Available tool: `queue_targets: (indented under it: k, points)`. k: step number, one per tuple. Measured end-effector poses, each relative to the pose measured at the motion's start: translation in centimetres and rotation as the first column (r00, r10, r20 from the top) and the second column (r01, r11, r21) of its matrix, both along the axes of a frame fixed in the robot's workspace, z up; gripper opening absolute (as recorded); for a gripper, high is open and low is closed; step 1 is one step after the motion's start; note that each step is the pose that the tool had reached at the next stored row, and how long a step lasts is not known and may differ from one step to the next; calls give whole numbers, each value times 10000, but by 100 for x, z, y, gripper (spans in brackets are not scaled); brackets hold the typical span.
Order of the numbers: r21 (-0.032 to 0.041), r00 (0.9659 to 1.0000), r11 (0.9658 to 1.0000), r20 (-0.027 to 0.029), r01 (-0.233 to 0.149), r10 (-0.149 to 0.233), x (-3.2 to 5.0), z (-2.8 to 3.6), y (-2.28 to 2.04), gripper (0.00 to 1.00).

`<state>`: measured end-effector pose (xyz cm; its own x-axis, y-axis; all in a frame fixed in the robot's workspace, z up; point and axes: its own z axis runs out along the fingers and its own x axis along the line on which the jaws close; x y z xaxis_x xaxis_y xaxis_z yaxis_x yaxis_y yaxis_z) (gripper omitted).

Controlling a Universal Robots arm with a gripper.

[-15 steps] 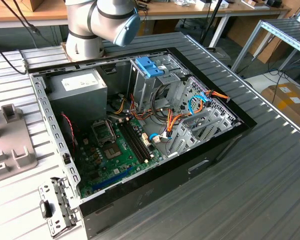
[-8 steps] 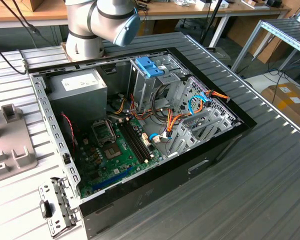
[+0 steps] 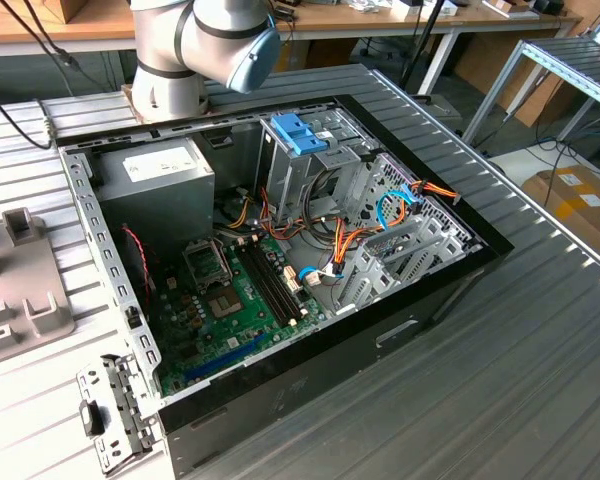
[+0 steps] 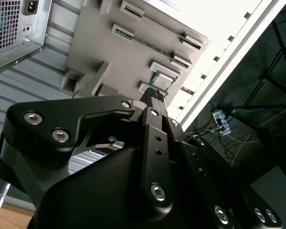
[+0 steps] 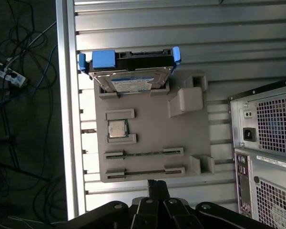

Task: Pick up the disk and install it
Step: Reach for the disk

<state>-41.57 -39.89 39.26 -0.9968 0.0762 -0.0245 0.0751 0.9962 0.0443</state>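
Observation:
The disk (image 5: 131, 78) is a silver-grey drive with a white-and-blue label and bright blue side rails. In the first wrist view it rests tilted in a slot at one end of a grey holder block (image 5: 152, 138). My gripper (image 5: 157, 185) hovers above the block's opposite end, well apart from the disk. In the second wrist view the gripper (image 4: 154, 95) has its black fingers pressed together, with nothing between them. The open computer case (image 3: 450, 275) lies in the middle of the exterior view, with a blue-latched drive cage (image 3: 298, 132) at its far side.
The holder block also carries a processor chip (image 5: 117, 129) and two memory sticks (image 5: 144, 153). The case's rear panel (image 5: 264, 143) stands beside the block. The table edge (image 5: 66, 119) runs along the block's other side, cables on the floor beyond. A power-supply box (image 3: 155, 180) sits inside the case.

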Motion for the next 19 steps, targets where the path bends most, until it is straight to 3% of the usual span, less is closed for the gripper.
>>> queue_targets:
  k: [12,19]
  points:
    - [0,10000,10000,-1,0,0,-48,0,0,11]
    - [0,10000,10000,0,0,0,-117,0,0,11]
